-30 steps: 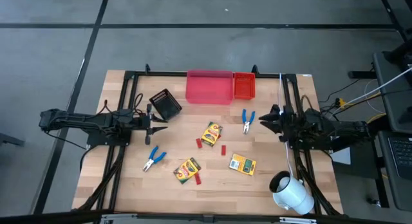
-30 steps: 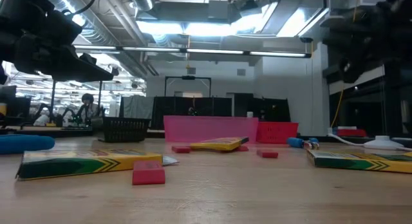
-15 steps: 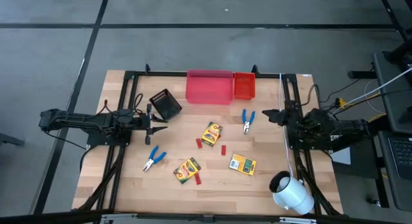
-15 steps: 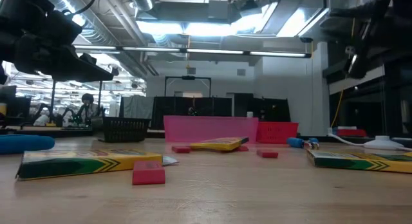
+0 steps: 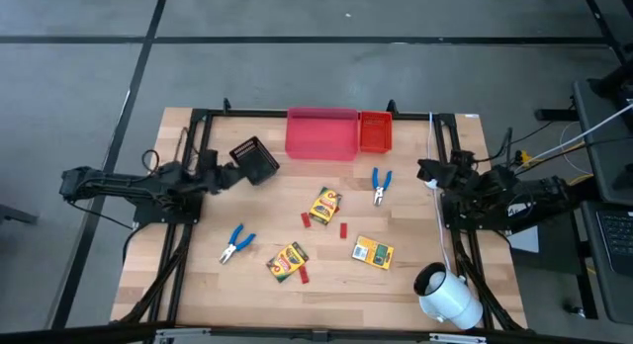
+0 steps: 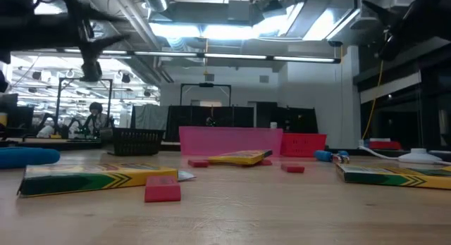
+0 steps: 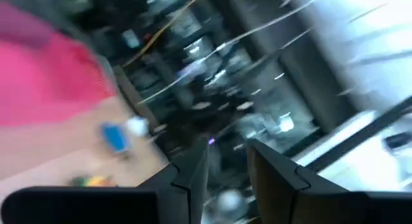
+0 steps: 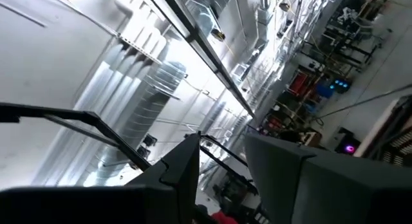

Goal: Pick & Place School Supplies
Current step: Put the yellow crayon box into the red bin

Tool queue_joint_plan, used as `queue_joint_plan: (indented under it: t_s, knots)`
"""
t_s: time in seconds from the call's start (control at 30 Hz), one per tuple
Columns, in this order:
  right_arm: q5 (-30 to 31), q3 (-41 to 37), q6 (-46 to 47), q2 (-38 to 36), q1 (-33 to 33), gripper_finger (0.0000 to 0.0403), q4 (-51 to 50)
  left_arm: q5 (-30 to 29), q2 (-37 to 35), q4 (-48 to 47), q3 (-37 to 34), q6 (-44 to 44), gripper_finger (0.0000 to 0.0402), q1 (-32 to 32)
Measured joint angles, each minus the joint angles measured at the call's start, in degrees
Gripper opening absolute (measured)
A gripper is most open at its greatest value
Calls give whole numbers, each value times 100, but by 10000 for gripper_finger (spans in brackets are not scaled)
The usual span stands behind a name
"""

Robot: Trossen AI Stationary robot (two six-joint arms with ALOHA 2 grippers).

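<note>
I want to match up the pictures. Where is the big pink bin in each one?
High view: pink bin at the table's far edge, middle.
Low view: pink bin at the centre, behind the crayon boxes.
Left wrist view: pink bin fills one corner.
Right wrist view: not in it.
Shared landmark: the small orange bin beside it.

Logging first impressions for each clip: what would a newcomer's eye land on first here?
Probably the bright pink bin at the table's far edge, with a smaller orange bin beside it. Next, the yellow-and-green crayon boxes scattered mid-table among small red pieces and two blue-handled pliers. A large white cylinder lies at the near right corner.
</note>
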Motion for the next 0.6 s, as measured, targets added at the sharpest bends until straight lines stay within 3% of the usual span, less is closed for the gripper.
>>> queue_joint_plan:
  t_s: [0.13,0.2,0.47,0.6]
  knots:
    - [-59,0,11,214,59,131,0,1135,2,1300,2,264,104,-5]
    - [-133,0,-34,327,72,131,-1,1416,2,1585,5,207,104,-34]
    - [370,0,-180,383,64,131,63,1060,487,320,690,70,104,-49]
    - [13,0,-183,385,67,131,251,498,1267,-637,1470,1052,104,-75]
